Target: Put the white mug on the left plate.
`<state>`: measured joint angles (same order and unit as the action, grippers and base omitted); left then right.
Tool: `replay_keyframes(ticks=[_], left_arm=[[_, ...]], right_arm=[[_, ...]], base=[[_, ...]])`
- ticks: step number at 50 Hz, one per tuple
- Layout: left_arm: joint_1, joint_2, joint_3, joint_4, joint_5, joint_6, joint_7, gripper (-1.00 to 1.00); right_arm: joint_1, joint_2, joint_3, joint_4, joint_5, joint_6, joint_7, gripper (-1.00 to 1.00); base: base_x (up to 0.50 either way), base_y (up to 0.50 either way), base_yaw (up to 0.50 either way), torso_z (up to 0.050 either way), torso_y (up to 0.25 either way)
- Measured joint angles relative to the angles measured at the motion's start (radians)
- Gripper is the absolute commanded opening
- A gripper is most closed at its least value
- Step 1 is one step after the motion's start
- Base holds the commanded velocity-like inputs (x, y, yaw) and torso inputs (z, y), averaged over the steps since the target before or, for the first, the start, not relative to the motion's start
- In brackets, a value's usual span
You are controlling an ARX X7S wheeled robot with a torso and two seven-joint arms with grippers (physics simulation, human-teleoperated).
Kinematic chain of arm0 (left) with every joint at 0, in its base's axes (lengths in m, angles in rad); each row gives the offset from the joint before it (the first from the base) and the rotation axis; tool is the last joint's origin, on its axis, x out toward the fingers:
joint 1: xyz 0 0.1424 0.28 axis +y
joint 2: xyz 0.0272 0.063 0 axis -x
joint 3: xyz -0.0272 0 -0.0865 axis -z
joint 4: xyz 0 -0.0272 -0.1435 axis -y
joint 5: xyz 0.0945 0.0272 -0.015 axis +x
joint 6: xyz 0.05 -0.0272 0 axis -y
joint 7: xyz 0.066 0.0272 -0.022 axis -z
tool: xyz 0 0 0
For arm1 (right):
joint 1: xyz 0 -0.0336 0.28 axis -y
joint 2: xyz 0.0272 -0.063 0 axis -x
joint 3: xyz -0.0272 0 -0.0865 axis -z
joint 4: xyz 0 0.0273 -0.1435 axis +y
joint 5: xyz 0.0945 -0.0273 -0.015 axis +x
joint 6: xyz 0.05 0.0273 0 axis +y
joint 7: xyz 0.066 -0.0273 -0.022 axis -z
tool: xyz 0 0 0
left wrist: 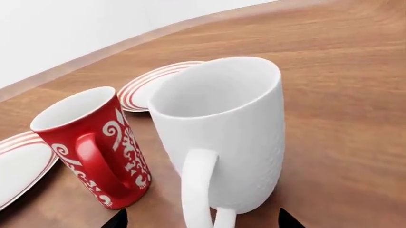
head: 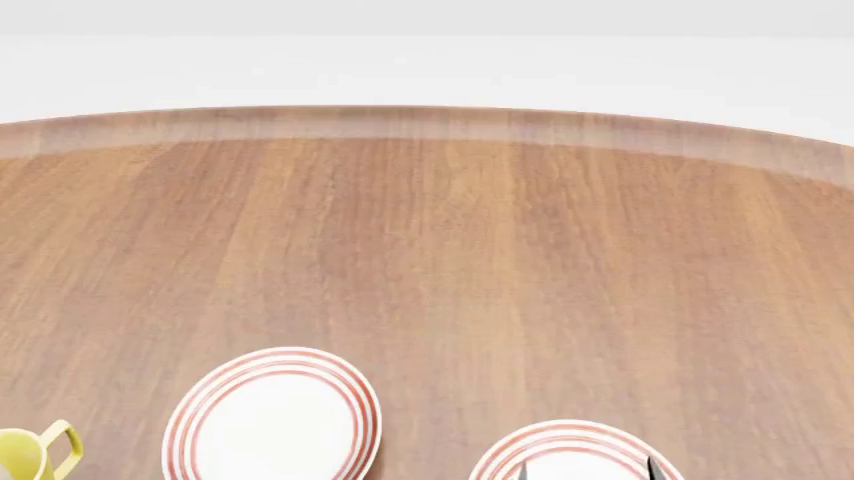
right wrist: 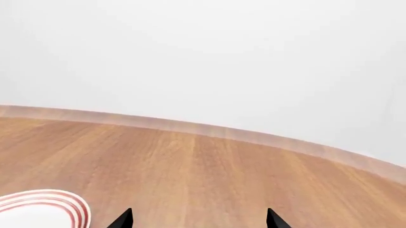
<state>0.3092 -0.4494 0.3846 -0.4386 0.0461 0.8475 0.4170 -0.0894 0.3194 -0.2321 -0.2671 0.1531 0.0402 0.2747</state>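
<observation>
The white mug (left wrist: pixel 222 133) stands upright on the wooden table in the left wrist view, its loop handle turned toward the camera. My left gripper (left wrist: pixel 203 219) is open, with its two dark tips on either side of the handle and not touching it. Two red-ringed plates show in the head view: the left plate (head: pixel 274 420) and the right plate (head: pixel 574 455). My right gripper (right wrist: pixel 198 219) is open and empty over the table; its tips show over the right plate in the head view (head: pixel 585 468). The white mug is out of the head view.
A small red patterned mug (left wrist: pixel 95 142) stands close beside the white mug. One ringed plate (left wrist: pixel 142 85) lies behind the white mug and another (left wrist: pixel 19 166) beside the red mug; I cannot tell which is which. A yellow mug handle (head: pixel 34 455) shows beside the left plate. The right wrist view shows a plate rim (right wrist: pixel 38 204).
</observation>
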Motion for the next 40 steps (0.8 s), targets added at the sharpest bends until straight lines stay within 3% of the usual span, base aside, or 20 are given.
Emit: replay_keyframes(ticks=[1,2,23,40], left_arm=[[-0.001,0.0,0.0,0.0,-0.001,0.0,0.0,1.0],[-0.001,0.0,0.0,0.002,-0.004,-0.002,0.0,-1.0],[0.017,-0.015,0.004,0.045,-0.023,0.006,-0.001,-1.0],[0.128,-0.042,-0.036,0.163,0.047,0.06,-0.071,-1.0]], right_arm=[[0.0,0.0,0.0,0.0,0.0,0.0,0.001,1.0],[0.0,0.001,0.0,-0.001,0.0,0.0,0.001,1.0],[-0.005,0.008,0.0,-0.007,0.005,-0.003,0.011,1.0],[-0.004,0.013,-0.003,-0.01,0.008,-0.001,0.016,1.0]], base=[[0.0,0.0,0.0,0.0,0.0],[0.0,0.0,0.0,0.0,0.0],[0.0,0.0,0.0,0.0,0.0],[0.0,0.0,0.0,0.0,0.0]])
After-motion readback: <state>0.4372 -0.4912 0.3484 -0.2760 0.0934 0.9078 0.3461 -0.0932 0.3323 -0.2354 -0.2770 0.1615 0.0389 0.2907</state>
